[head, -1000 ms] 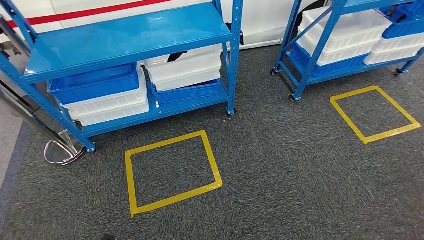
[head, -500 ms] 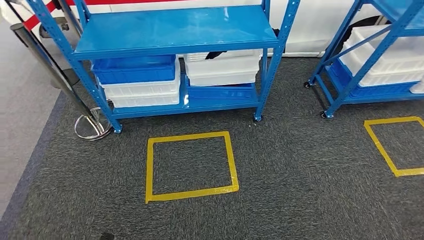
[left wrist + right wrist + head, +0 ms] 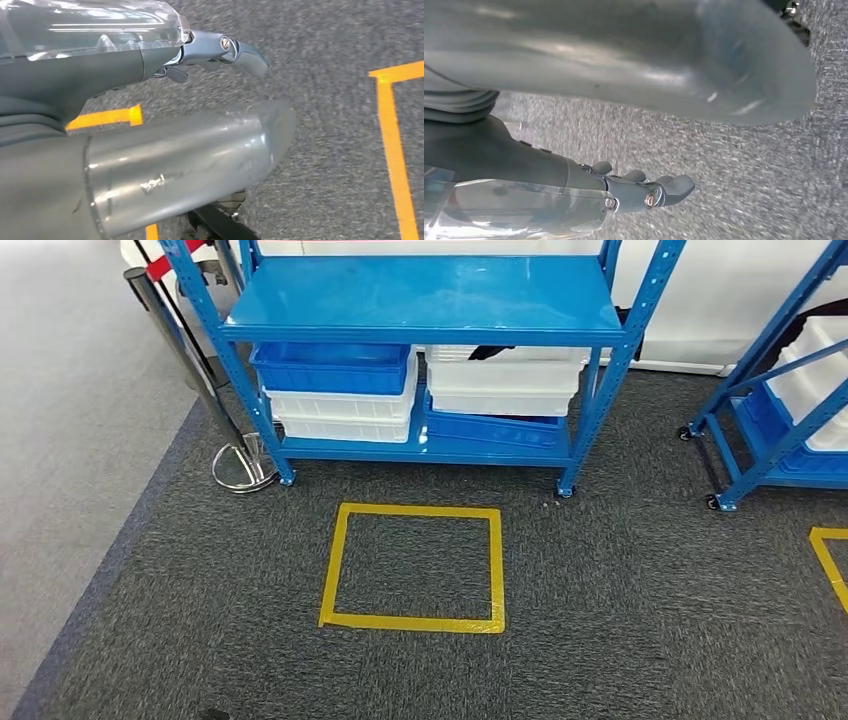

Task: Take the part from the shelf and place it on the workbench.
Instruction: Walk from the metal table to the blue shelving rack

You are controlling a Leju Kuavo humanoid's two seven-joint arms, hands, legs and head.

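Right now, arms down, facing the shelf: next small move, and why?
Probably step forward into the yellow taped square in front of the blue shelf. The left hand and right hand hang over the carpet holding nothing, and the stacked bins sit on the low shelf beyond the square, likely out of reach. No part is visible yet.

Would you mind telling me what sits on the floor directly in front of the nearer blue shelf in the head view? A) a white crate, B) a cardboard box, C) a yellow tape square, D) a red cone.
C: a yellow tape square outlines a patch of the grey carpet just in front of the blue shelf, whose lower level holds blue and white crates.
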